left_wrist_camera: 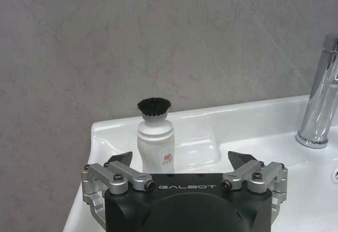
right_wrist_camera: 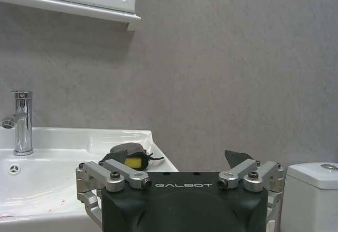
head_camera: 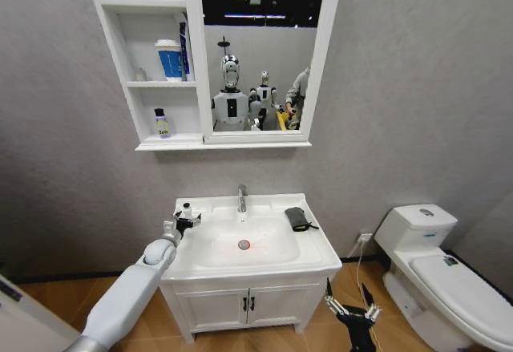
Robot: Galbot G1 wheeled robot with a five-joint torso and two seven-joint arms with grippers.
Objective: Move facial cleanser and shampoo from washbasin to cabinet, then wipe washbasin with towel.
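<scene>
L gripper (left_wrist_camera: 179,164) open w/ jaws flanking smooth white brush-capped bottle (left_wrist_camera: 155,143) at glossy washbasin (head_camera: 314,248) rear-left corner; R gripper (head_camera: 348,299) open, low beside vanity (head_camera: 248,304).

We are looking at a mock bathroom: washbasin (head_camera: 255,244) at centre, toilet (head_camera: 437,280) lower right, mirror (head_camera: 260,47) reflecting lab robots.

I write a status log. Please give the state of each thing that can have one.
left gripper: open, at the white bottle
white bottle: upright on the washbasin corner
towel: folded, on the rim
vanity doors: closed
toilet lid: down
right gripper: open, low beside the vanity
</scene>
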